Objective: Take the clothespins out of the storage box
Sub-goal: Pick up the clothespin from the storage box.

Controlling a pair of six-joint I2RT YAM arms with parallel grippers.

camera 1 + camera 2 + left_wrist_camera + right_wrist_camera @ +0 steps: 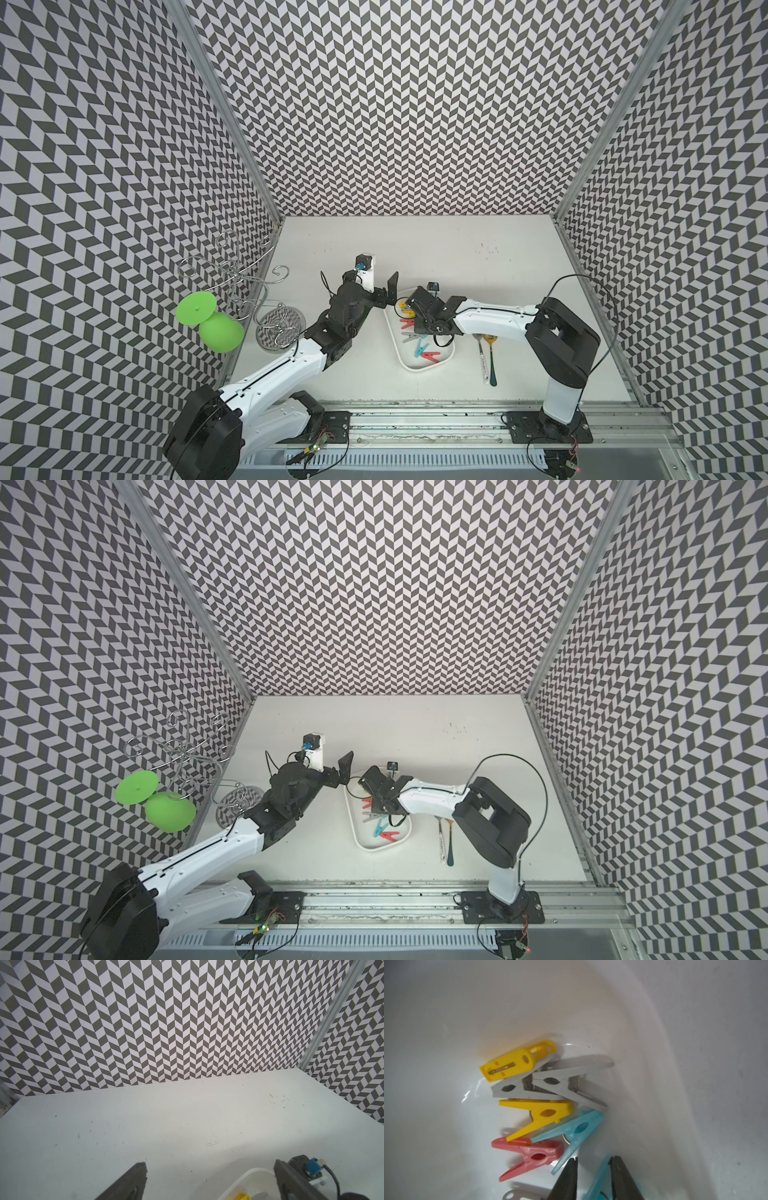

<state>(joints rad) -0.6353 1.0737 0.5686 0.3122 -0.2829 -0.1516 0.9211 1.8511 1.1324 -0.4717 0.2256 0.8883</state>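
Inside the storage box (424,366), right gripper (593,1159) straddles a light blue clothespin (600,1178)
Jaws slightly apart, not clamped, set low to pinch it free; left gripper (210,1163) hovers wide open at the box's far end

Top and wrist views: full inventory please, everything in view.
storage box: 1, white, centre of the table.
clothespins: eight or more, yellow, grey, red, light blue, all in the box.
cutlery: 2, one white-handled, one green-handled, on the table, right-arm side of box.
wire stand: 1, silver, table's left edge.
cup-like item: 1, green, at the wire stand.
left gripper: black, open, empty, near the box's far end.
right gripper: black, in the box, open around a light blue clothespin.
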